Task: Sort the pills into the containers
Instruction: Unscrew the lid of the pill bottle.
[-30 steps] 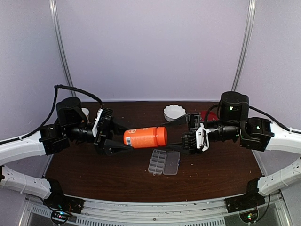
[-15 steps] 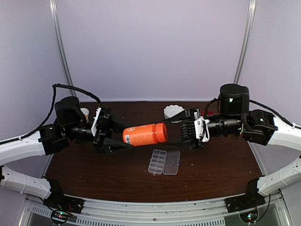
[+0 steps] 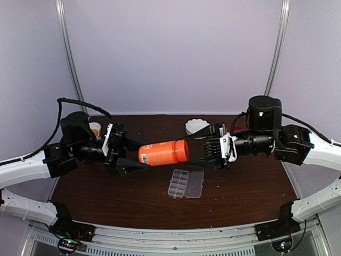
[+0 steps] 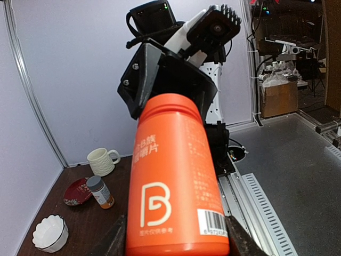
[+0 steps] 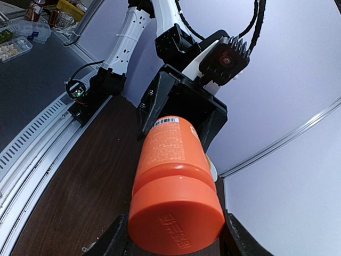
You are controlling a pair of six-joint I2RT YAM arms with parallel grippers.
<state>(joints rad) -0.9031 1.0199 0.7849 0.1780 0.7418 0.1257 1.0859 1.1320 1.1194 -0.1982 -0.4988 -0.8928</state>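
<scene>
The containers [image 3: 178, 183], the small cells of a clear organiser box, lie on the table [image 3: 245, 197] in the lower middle of the top view. The box's lid [image 3: 195, 184] is folded out flat on its right. The cells look empty. The box shows in neither wrist view.

Above it and towards the back, the left hand [image 3: 143, 156] pinches the base of an orange bottle [image 3: 163, 153]. The bottle is held lying sideways in the air, well clear of the table, its cap pointing to the right of the frame. In the left wrist view the same hand [image 4: 176, 242] shows a dark finger at each lower side of the bottle [image 4: 176, 176], tight against its labelled wall.

The right hand [image 3: 193, 151] meets the bottle from the right, one finger above the cap and one below. In the right wrist view this hand [image 5: 176, 240] has the cap [image 5: 176, 216] filling the gap between its fingers. Whether they press on it or only flank it I cannot tell.

Farther out, the top view shows a white fluted bowl [image 3: 197, 127] at the back of the table. The left wrist view shows a cream cup [image 4: 104, 161], a red saucer [image 4: 77, 192] and a small grey-capped bottle [image 4: 100, 192] at its lower left.
</scene>
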